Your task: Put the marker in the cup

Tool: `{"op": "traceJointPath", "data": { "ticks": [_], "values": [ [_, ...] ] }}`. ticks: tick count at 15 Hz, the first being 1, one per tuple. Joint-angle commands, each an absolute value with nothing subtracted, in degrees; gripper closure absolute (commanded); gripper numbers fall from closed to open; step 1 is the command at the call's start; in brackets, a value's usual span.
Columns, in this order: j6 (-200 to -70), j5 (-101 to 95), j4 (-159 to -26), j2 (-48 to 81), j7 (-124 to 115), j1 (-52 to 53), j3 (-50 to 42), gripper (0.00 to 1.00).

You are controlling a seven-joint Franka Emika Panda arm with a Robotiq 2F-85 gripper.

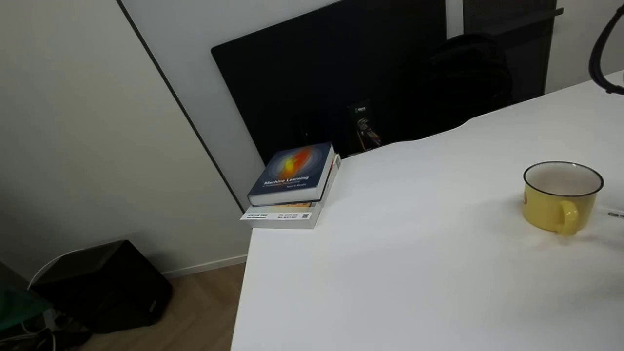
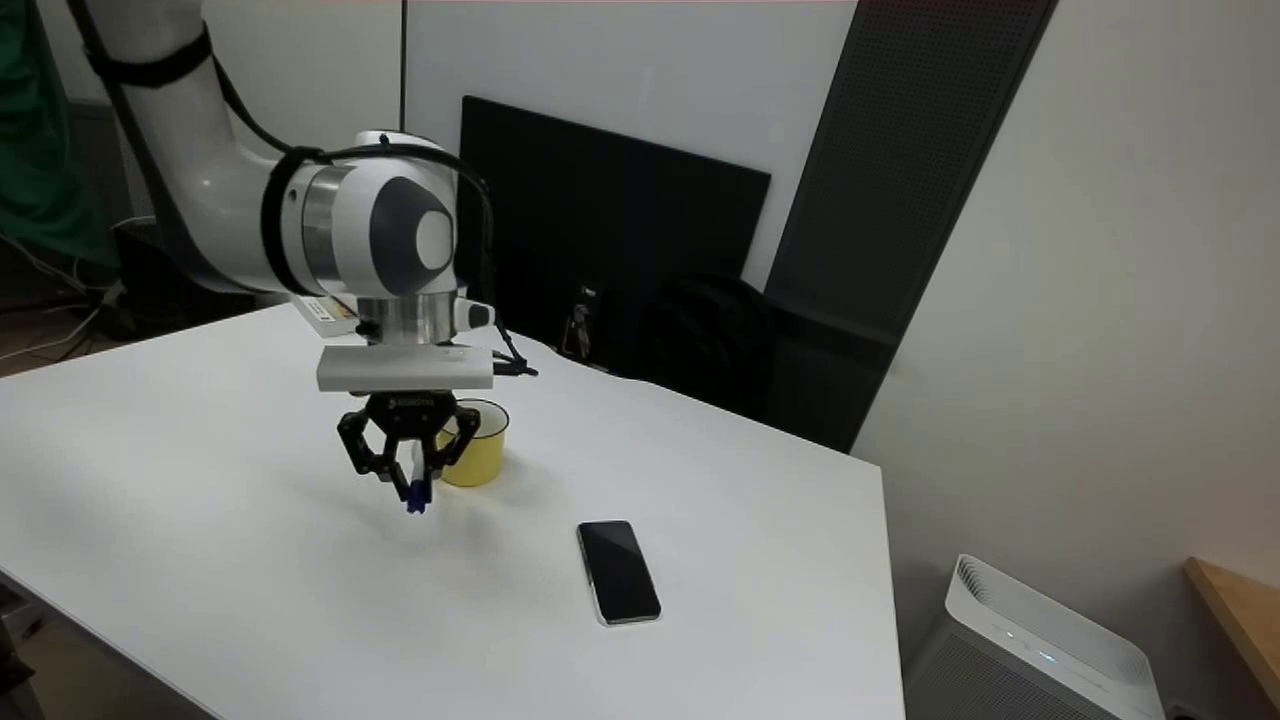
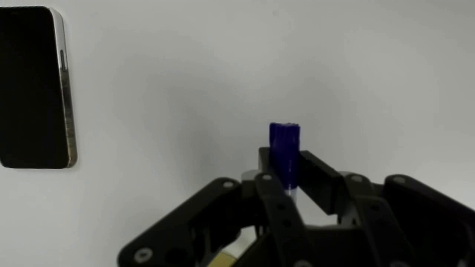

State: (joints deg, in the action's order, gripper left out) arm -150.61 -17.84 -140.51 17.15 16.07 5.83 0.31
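The cup point(image 1: 551, 209) is a yellow mug with a dark rim and a side handle, upright on the white table. It also shows in an exterior view point(image 2: 480, 462), partly behind the gripper, and a sliver of yellow point(image 3: 222, 260) shows at the bottom of the wrist view. My gripper point(image 2: 416, 490) is shut on the marker point(image 3: 285, 155), which has a blue-purple end and a whitish body. The marker hangs roughly upright, blue end down, seemingly above the table, beside the cup and not over its opening. The marker's upper part is partly hidden by the fingers.
A black phone point(image 2: 620, 572) lies on the table point(image 2: 760, 560) and shows in the wrist view point(image 3: 31, 89). Stacked books point(image 1: 292, 175) sit at a table corner. A dark monitor point(image 2: 600, 220) stands behind. A cable loop point(image 1: 597, 53) and a small unclear dark piece point(image 1: 615, 214) show at a right edge.
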Motion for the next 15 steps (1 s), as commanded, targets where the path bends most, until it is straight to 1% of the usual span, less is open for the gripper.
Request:
{"op": "traceJointPath", "data": {
  "ticks": [1, 4, 10, 13, 15],
  "values": [
    [-144.67, -15.42, -137.66, 15.51, 19.07, 3.37, 2.01, 0.94],
    [-140.20, -13.07, -134.59, 15.95, 21.91, 1.86, 2.38, 0.94],
    [-127.34, -6.79, -126.56, 16.57, 29.29, -1.02, 3.36, 0.94],
    [-119.99, -2.83, -121.44, 17.89, 31.81, -1.85, 3.97, 0.94],
    [-112.57, 0.32, -116.70, 19.95, 32.49, -2.25, 4.14, 0.94]
  ]
}}
